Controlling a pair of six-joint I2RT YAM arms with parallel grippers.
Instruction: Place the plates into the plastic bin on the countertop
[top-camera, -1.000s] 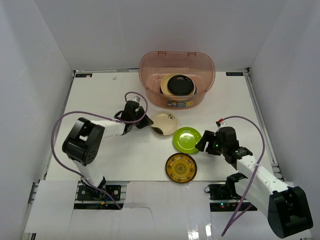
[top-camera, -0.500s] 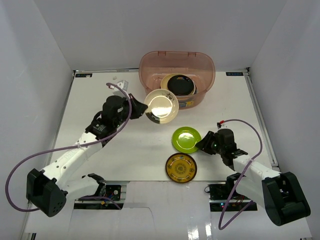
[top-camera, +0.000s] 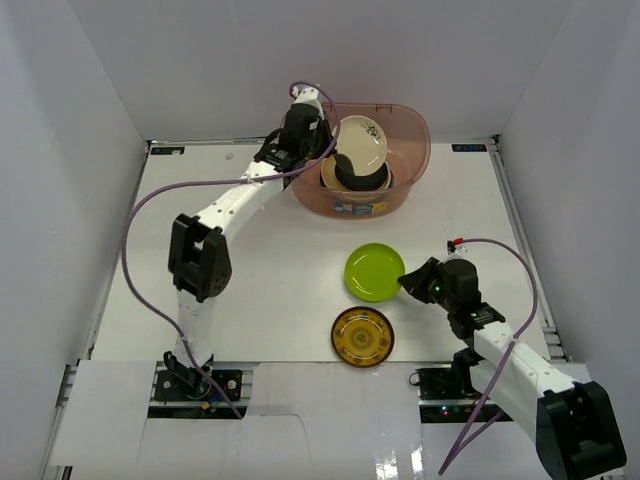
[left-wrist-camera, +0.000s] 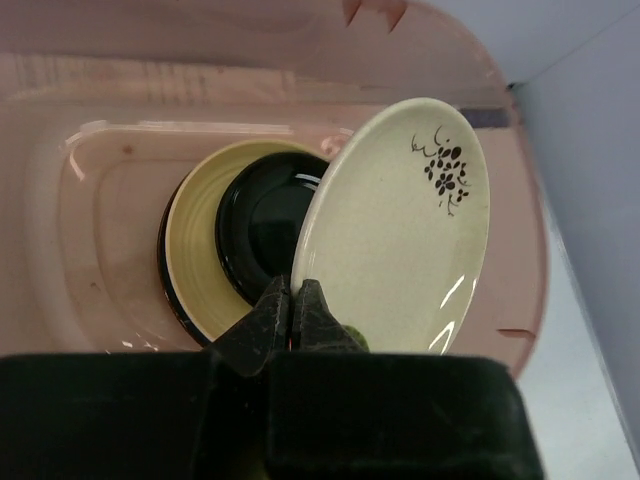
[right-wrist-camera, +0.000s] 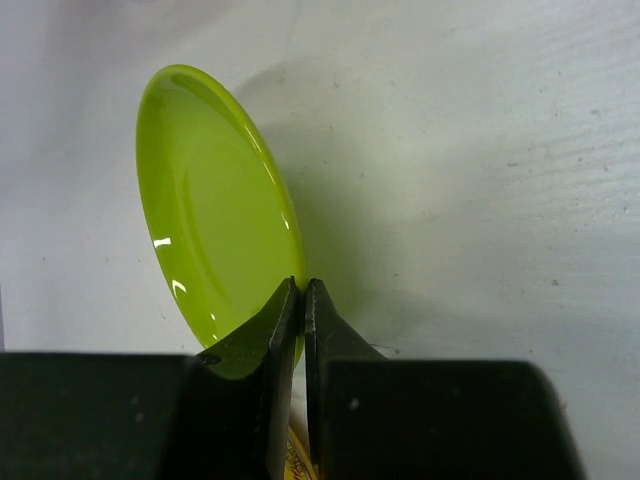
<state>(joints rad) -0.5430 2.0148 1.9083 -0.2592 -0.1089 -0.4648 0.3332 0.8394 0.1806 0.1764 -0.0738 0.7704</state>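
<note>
Top external: left gripper (top-camera: 335, 152) clamps cream plate (top-camera: 362, 143) by rim, tilted over the plastic bin (top-camera: 418, 160); right gripper (top-camera: 404, 285) clamps lime green plate (top-camera: 372, 272) by edge, well in front of bin.

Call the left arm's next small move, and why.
Probably ease the left claw down toward the black plate before opening. It pinches the cream plate by its rim, steeply tilted over the bin and above the plates already inside. Released from here, it might drop edge-first. The right claw, pinching the green plate, can wait.
</note>
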